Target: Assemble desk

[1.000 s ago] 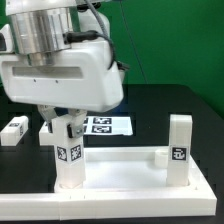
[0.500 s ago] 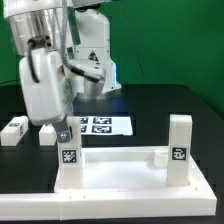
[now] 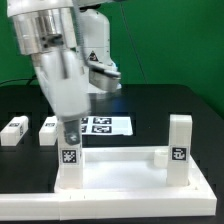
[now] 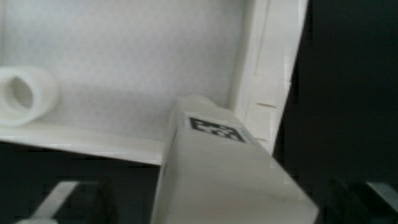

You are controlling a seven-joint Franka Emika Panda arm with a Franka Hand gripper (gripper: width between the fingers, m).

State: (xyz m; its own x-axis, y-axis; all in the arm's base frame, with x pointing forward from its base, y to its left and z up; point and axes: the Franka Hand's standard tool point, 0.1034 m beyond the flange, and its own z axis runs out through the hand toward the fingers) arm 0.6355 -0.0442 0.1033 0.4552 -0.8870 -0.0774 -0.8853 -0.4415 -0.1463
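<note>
The black table (image 3: 170, 105) took up most of the exterior view. Its bare surface ran open along that view's right and behind the desk. The white arm (image 3: 60, 60) came down from the top over the exterior view's left half and filled that side.

The desk panel (image 3: 125, 180) lay flat at the near edge of the table with its raised rim up, and its left end was cut off by the picture. The marker board (image 3: 105, 126) lay flat behind the panel, apart from it, with black table between them.

Two legs stood upright on the panel. The leg under the gripper (image 3: 68, 165) stood at the corner on the exterior view's left. The second upright leg (image 3: 179, 150) stood at the corner on that view's right, well apart, with clear panel between them. Two loose legs (image 3: 14, 130) lay on the table at the exterior view's left, near each other and behind the panel's corner.

Only the exterior view showed the loose legs, the marker board and the second upright leg. Both views showed a round socket (image 4: 22, 95) in the panel (image 4: 125, 60), and the wrist view looked down along the tagged side of the leg (image 4: 221, 130).

The gripper (image 3: 68, 130) hung directly over that leg, its tips just at the leg's top. In the wrist view its fingers (image 4: 59, 200) stood spread to either side of the leg, with a dark gap beside the visible finger. It pinched nothing.
</note>
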